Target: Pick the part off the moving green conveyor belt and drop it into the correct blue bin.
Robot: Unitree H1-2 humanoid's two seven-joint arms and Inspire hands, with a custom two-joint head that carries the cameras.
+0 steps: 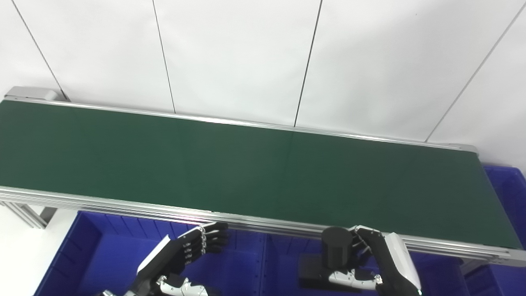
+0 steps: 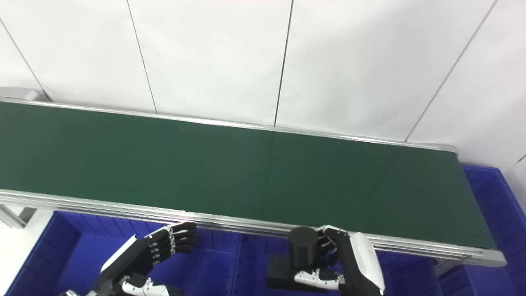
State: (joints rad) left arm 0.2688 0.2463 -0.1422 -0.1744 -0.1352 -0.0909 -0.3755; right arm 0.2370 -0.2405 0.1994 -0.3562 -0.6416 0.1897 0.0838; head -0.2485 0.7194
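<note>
Head-cam pair, same scene. Green conveyor belt (image 1: 246, 164) runs across the frame from upper left to lower right, w/ aluminium side rails (image 1: 123, 207) along near and far edges; its surface carries nothing in view. White panelled wall (image 1: 238, 53) behind.

Below the near rail: blue bins. Left bin (image 1: 102, 255) sits under the left hand; a middle bin (image 1: 283, 263) sits just beside it, the two separated by a divider wall near frame centre. A third blue bin (image 1: 509, 189) stands at the belt's right end, only partly visible.

Right hand (image 1: 370, 259): fingers curled round a black part (image 1: 337, 246), a short upright cylinder on a flat dark base plate. Fingers wrap the cylinder from the right side, thumb lies low along the base's front edge. Part is off the belt, held just below the near rail and over the middle bin. Cylinder stands approx. upright; top face visible as a dark disc. Whether the base touches the bin floor cannot be told.

Left hand (image 1: 185, 250): empty, over the left bin, palm facing inward, fingers partly bent and slightly apart, tips pointing toward the divider. Holds nothing; fingertips near the rail but apart from it.

Hands are well apart, one bin each. Both forearms enter from the bottom edge.
</note>
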